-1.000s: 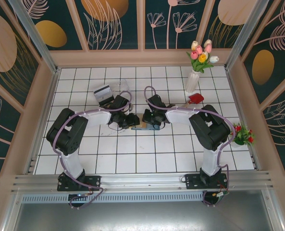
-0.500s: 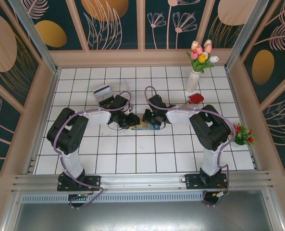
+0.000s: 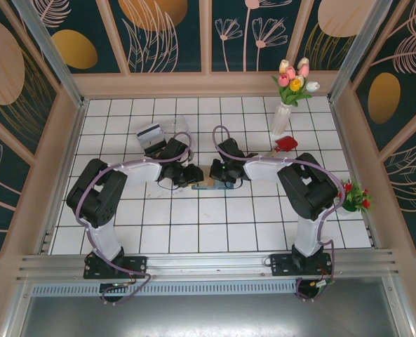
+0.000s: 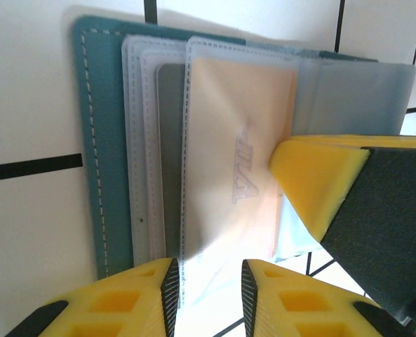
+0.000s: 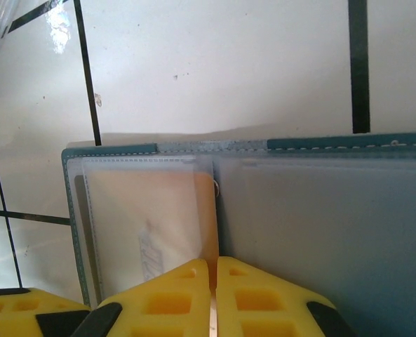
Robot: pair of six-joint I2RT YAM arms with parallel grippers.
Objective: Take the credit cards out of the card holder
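The teal card holder [image 4: 95, 140] lies open on the white tiles, its greyish clear pockets facing up. A tan credit card [image 4: 229, 140] sits in the top pocket. My left gripper [image 4: 208, 295] stands open at the holder's near edge, with the pocket's clear flap running between its fingers. My right gripper [image 5: 212, 288] is shut on the tan credit card [image 5: 206, 210] where its bare edge sticks out of the pocket at the holder's [image 5: 334, 142] fold. From above, the left gripper [image 3: 193, 175] and right gripper [image 3: 220, 175] meet over the card holder [image 3: 209, 184].
A clear plastic box [image 3: 162, 132] with a striped card stands behind the left arm. A white vase of tulips [image 3: 281, 118] and a small red object [image 3: 286, 143] are at the back right. A red flower pot [image 3: 353, 196] stands at the right wall.
My right gripper's jaws have closed onto the edge of the tan card. Both arms have barely moved.
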